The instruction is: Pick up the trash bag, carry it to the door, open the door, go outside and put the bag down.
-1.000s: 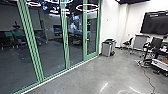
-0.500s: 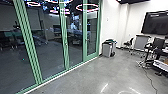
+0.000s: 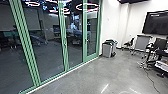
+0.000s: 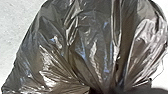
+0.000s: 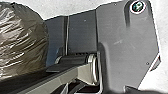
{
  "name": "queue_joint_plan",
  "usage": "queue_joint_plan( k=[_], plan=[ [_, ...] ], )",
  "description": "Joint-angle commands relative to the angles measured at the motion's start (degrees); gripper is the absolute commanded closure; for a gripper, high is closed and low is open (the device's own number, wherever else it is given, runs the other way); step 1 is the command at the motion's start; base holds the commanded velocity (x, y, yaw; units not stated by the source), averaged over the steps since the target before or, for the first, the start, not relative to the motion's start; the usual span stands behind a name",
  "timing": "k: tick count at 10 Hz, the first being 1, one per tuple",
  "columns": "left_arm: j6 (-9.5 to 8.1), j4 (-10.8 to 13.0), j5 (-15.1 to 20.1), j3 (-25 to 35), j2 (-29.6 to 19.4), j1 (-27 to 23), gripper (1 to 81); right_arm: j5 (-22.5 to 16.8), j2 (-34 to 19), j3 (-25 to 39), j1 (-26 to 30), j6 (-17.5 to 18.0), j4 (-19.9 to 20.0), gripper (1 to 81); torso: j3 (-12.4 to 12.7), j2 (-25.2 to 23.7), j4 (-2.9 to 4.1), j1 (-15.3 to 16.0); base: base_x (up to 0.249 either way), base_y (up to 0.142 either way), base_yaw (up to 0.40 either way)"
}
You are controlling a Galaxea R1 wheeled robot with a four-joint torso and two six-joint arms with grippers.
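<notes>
The trash bag [image 4: 82,47], dark and glossy, looms large in the left wrist view, its folds drawn together toward a dark shape at the picture's edge. In the right wrist view the rounded side of the same trash bag [image 5: 22,42] lies beside the robot's own base. A green-framed glass door [image 3: 86,40] with a handle stands in the head view, closed, at the far end of the glass wall. How the fingers stand cannot be made out.
Grey bins [image 3: 109,49] stand against the white wall just right of the door. Farther right are a chair [image 3: 129,45], a grey cabinet [image 3: 143,43] and a desk area with a cable [image 3: 150,81] on the floor. The glass wall runs along the left.
The head view has shifted slightly: the near green posts sit farther left and the furniture at the right has moved a little in the picture, as the robot drives.
</notes>
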Motion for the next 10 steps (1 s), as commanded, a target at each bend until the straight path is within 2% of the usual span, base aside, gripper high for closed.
queue_joint_plan(
  k=[1,10],
  plan=[
    [0.37,0.0,4.0,0.2,0.0,-3.9,81.1,-3.2,0.2,0.3,3.0,-0.2,-0.3,1.0,0.0,0.0,0.0,0.0,0.142,-0.064,0.0],
    [0.37,0.1,4.0,0.2,0.2,-3.9,81.1,-3.2,0.3,0.3,3.1,-0.2,-0.4,1.0,0.0,0.0,0.0,0.0,0.142,-0.069,0.0]
  ],
)
